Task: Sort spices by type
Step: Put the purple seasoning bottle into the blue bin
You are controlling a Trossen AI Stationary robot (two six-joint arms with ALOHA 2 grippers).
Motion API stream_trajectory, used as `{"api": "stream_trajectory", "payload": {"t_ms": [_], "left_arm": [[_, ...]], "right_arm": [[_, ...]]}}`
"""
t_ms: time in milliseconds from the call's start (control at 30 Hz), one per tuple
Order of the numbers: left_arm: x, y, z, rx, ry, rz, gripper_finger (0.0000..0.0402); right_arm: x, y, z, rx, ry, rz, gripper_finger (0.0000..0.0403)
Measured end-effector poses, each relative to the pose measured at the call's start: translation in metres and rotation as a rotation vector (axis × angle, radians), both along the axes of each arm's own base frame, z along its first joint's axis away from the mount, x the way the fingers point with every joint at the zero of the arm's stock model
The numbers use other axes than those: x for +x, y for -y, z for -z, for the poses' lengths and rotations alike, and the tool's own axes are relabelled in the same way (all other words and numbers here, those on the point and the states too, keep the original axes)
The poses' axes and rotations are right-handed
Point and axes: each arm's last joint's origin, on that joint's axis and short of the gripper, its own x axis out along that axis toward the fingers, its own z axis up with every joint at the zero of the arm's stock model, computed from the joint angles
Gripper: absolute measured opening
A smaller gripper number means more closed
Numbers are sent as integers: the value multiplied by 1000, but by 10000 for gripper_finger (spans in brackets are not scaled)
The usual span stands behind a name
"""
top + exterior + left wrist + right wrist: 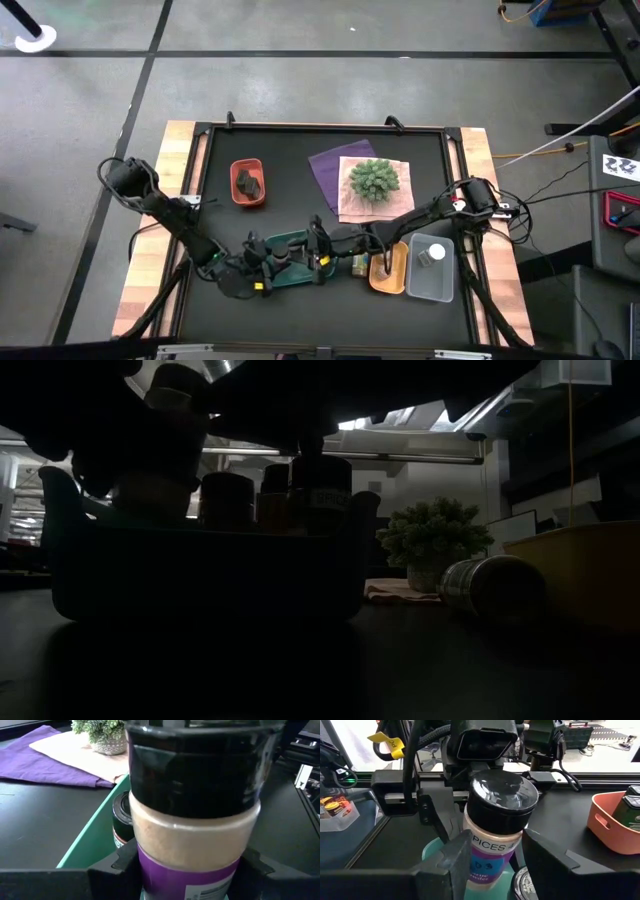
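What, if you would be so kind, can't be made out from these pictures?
- Teal tray contents: in the high view, both arms cover them.
- Spice jar label: cut off at the left wrist view's bottom edge; in the right wrist view the right claw hides part of it.
- Jars in the tray, low view: too dark, labels mostly unreadable.
- Clear tray item: too small to identify.

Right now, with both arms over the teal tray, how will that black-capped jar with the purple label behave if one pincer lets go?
The black-capped jar is tall and narrow, so it would likely tip if freed. Its smooth round wall would probably slip or roll. The left pincer holds it over the teal tray, with the right pincer around it too.
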Motion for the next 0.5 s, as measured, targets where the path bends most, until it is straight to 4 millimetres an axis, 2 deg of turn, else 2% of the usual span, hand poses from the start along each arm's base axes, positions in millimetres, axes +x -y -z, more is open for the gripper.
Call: {"api": "stream_trajectory", "payload": {"t_ms": [500], "left_arm": [[2, -5, 2, 15, -18, -19, 196]], "right_arm": [[0, -1, 1, -1, -8, -7, 172]]}}
